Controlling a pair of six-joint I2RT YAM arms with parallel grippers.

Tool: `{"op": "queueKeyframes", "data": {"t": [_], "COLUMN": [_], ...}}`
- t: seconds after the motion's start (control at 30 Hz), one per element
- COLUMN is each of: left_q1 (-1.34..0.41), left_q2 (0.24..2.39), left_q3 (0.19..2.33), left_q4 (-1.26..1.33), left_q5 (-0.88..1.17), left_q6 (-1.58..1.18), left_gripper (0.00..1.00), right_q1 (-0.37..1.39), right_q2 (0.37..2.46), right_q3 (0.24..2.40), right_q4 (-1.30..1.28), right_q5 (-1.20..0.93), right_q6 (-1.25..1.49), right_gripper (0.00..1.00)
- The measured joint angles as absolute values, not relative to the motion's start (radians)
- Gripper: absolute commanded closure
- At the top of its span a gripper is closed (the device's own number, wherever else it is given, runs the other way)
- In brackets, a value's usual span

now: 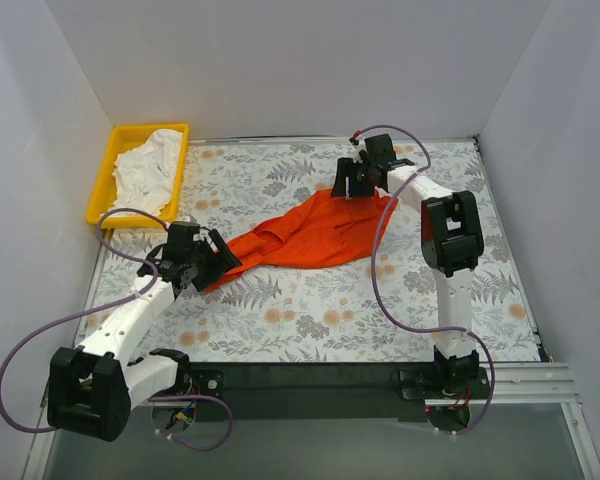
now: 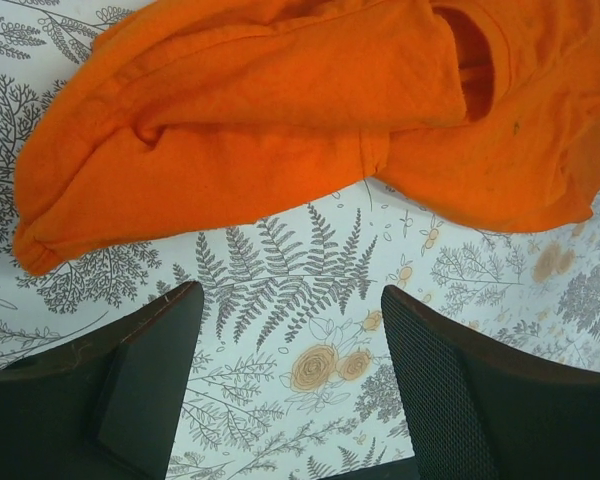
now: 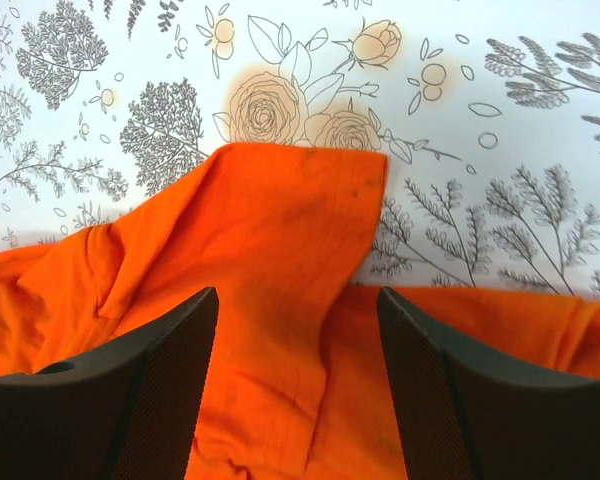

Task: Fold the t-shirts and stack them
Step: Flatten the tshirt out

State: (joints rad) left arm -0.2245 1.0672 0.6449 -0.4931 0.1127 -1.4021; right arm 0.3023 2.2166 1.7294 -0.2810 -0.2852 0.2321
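**Orange shirt stretched between two open pincers**

The orange-red t-shirt (image 1: 315,232) lies unfolded and rumpled near the middle of the table, drawn out in a long diagonal from near left to far right. In the left wrist view, the orange-red t-shirt (image 2: 280,110) shows a rolled, bunched edge and its neck opening at the upper right. In the right wrist view, a flap of the orange-red t-shirt (image 3: 270,260) is folded over itself, with a straight hem facing the flowers printed on the cover.

The white t-shirt (image 1: 150,165) sits crumpled in the yellow tray (image 1: 102,180) at the far left corner, well apart from the orange one.

The left gripper (image 1: 218,262) hovers at the shirt's near-left tip. Seen from its own wrist, the left gripper (image 2: 290,300) has its jaws spread, with only printed cover between them and the fabric just beyond the fingertips.

The right gripper (image 1: 348,185) is at the shirt's far end. From its own wrist, the right gripper (image 3: 298,300) also has its jaws apart, with orange cloth filling the gap between them; no pinch on it shows.

The floral table cover (image 1: 310,310) lies under everything.
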Motion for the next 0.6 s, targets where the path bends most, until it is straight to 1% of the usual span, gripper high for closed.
{"op": "queueKeyframes", "data": {"t": [0.07, 0.2, 0.23, 0.3, 0.33, 0.4, 0.43, 0.5, 0.53, 0.6], "left_q1": [-0.224, -0.224, -0.224, -0.224, -0.224, -0.223, -0.222, -0.218, -0.216, -0.209], "left_q2": [1.106, 1.203, 1.229, 1.272, 1.3, 1.345, 1.374, 1.417, 1.443, 1.496], "left_q3": [0.645, 0.645, 0.645, 0.645, 0.645, 0.647, 0.652, 0.674, 0.692, 0.73], "left_q4": [-0.472, -0.421, -0.409, -0.385, -0.368, -0.348, -0.337, -0.323, -0.311, -0.292], "left_q5": [0.117, 0.124, 0.124, 0.124, 0.124, 0.123, 0.12, 0.12, 0.119, 0.12], "left_q6": [-1.402, -1.403, -1.404, -1.403, -1.403, -1.404, -1.403, -1.404, -1.403, -1.4], "left_gripper": [0.35, 0.38, 0.39, 0.4, 0.43, 0.46, 0.5, 0.55, 0.58, 0.61], "right_q1": [0.302, 0.302, 0.302, 0.302, 0.302, 0.302, 0.302, 0.302, 0.303, 0.308], "right_q2": [2.245, 2.27, 2.271, 2.271, 2.271, 2.271, 2.268, 2.25, 2.236, 2.186], "right_q3": [1.746, 1.749, 1.749, 1.749, 1.749, 1.748, 1.744, 1.723, 1.709, 1.669], "right_q4": [-0.276, -0.278, -0.278, -0.277, -0.274, -0.273, -0.27, -0.269, -0.27, -0.274], "right_q5": [-0.297, -0.317, -0.319, -0.324, -0.328, -0.337, -0.342, -0.349, -0.351, -0.36], "right_q6": [0.238, 0.247, 0.247, 0.245, 0.242, 0.229, 0.229, 0.217, 0.213, 0.202], "right_gripper": [0.44, 0.55, 0.63, 0.71, 0.79, 0.87, 0.93, 0.99, 0.99, 0.99]}}
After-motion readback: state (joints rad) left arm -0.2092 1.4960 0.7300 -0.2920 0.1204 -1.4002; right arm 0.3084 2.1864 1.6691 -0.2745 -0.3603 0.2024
